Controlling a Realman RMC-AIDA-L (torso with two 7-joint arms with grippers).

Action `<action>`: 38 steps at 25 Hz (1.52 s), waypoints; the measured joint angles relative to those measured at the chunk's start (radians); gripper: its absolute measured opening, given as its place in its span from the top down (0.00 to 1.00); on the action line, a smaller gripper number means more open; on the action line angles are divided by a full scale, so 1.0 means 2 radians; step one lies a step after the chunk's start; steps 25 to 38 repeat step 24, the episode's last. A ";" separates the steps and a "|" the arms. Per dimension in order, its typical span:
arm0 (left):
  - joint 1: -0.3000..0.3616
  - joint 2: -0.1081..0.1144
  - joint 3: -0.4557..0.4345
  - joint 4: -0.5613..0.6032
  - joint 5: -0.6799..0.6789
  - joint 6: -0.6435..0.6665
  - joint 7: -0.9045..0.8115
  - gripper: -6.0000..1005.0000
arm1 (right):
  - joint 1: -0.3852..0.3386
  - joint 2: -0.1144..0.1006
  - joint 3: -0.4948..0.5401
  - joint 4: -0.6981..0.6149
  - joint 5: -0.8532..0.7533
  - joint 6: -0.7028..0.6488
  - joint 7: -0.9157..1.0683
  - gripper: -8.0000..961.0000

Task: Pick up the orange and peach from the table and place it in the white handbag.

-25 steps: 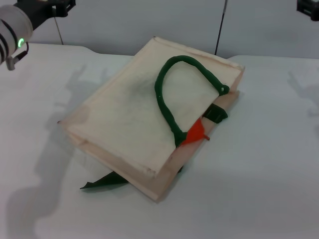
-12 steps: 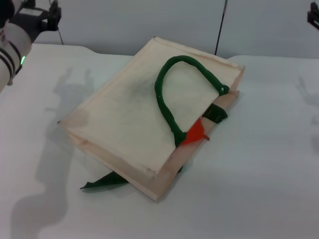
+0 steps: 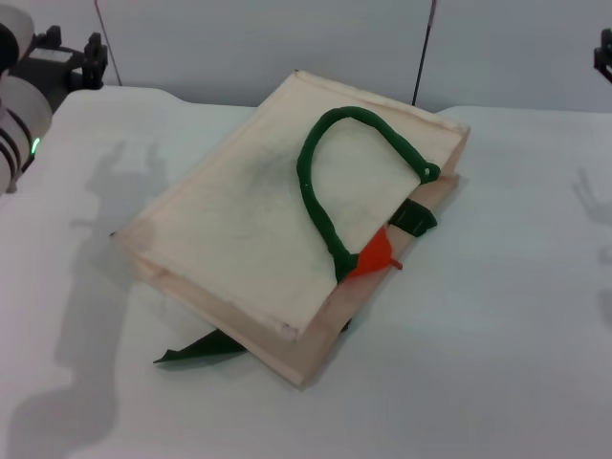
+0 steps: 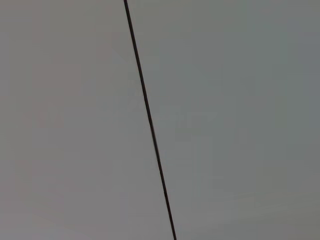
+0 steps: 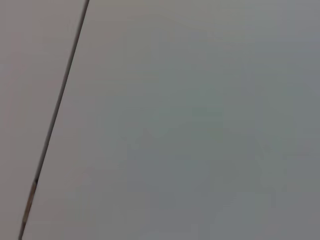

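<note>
The white handbag (image 3: 258, 229) lies flat in the middle of the table, with its dark green handle (image 3: 320, 182) looped over its top side. A bright orange patch with a small dark stem, the orange (image 3: 376, 255), peeks out at the bag's mouth beside the handle's base. The peach is hidden or out of view. My left gripper (image 3: 67, 59) is raised at the far left, well away from the bag. My right gripper (image 3: 605, 53) only just shows at the right edge, also far from the bag. Both wrist views show only a grey wall.
A green strap (image 3: 196, 350) sticks out from under the bag's near corner. The white table (image 3: 497, 344) spreads around the bag on all sides. A grey wall with dark vertical seams (image 3: 423, 53) stands behind the table.
My left arm has swung back towards the left edge. My right arm has drawn back further off the right edge. The bag and the orange have not moved.
</note>
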 joint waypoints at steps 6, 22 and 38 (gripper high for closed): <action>0.006 -0.001 0.013 0.006 0.000 0.001 -0.007 0.52 | -0.007 0.001 -0.013 0.003 0.001 0.003 0.014 0.10; 0.001 0.000 0.021 0.005 0.000 0.002 -0.009 0.52 | -0.001 0.000 -0.012 0.023 0.002 0.004 0.026 0.10; 0.000 0.000 0.021 0.005 0.000 0.002 -0.009 0.52 | 0.000 0.000 -0.010 0.025 0.002 0.004 0.026 0.10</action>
